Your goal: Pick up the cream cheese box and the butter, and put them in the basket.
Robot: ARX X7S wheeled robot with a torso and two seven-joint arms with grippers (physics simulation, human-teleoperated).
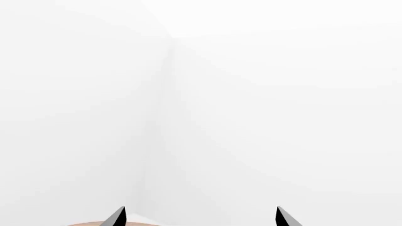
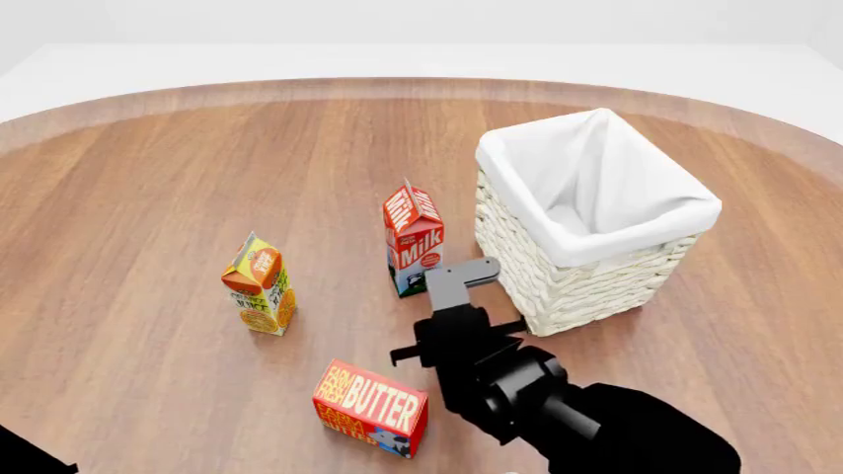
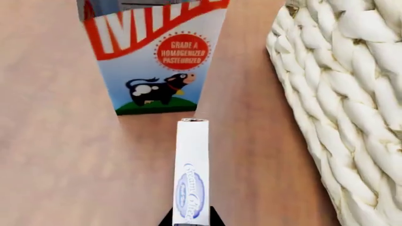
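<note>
My right gripper (image 3: 191, 217) is shut on the cream cheese box (image 3: 191, 174), a thin white box with a blue mark, held edge-on just above the table. It points at the milk carton, with the basket's woven wall (image 3: 351, 117) close beside it. In the head view the right gripper (image 2: 455, 296) sits between the milk carton and the basket (image 2: 593, 286), and the box shows as a grey slab (image 2: 461, 274). The butter (image 2: 371, 408), red-orange with white lettering, lies on the table near the front. My left gripper (image 1: 201, 219) is open and empty, facing white walls.
The red-topped milk carton (image 2: 414, 237) stands just ahead of the right gripper and also shows in the right wrist view (image 3: 157, 61). An orange juice carton (image 2: 259, 284) stands to the left. The round wooden table (image 2: 158, 178) stretches out to the far left.
</note>
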